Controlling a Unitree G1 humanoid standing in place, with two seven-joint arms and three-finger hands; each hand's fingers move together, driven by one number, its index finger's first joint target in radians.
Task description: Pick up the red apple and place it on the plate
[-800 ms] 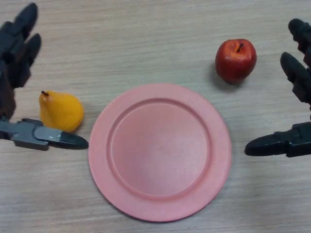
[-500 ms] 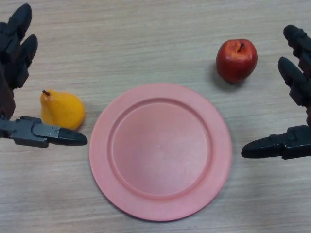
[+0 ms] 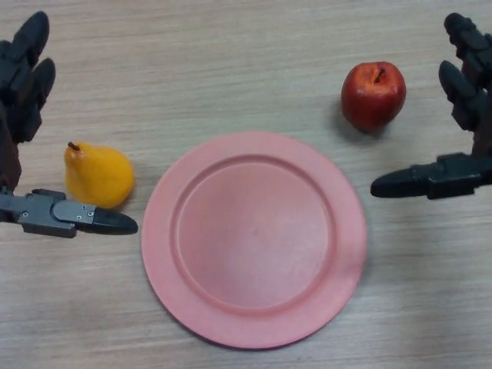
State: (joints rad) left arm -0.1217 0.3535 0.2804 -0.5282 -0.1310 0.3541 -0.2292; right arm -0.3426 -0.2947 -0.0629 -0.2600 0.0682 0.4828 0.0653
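Observation:
The red apple (image 3: 373, 94) stands upright on the wooden table, beyond the pink plate's (image 3: 254, 330) upper right rim and apart from it. Nothing lies on the plate. My right hand (image 3: 461, 115) is open at the right edge, just right of the apple, its thumb stretched out below the apple and its fingers level with it; no part of it touches the fruit. My left hand (image 3: 23, 92) is open at the left edge, holding nothing.
A yellow pear (image 3: 98, 175) lies left of the plate, between the left hand's thumb and fingers but not gripped.
My right hand has moved down, forward and a little leftward, its thumb now closer to the apple. The apple, plate, pear and left hand have stayed put.

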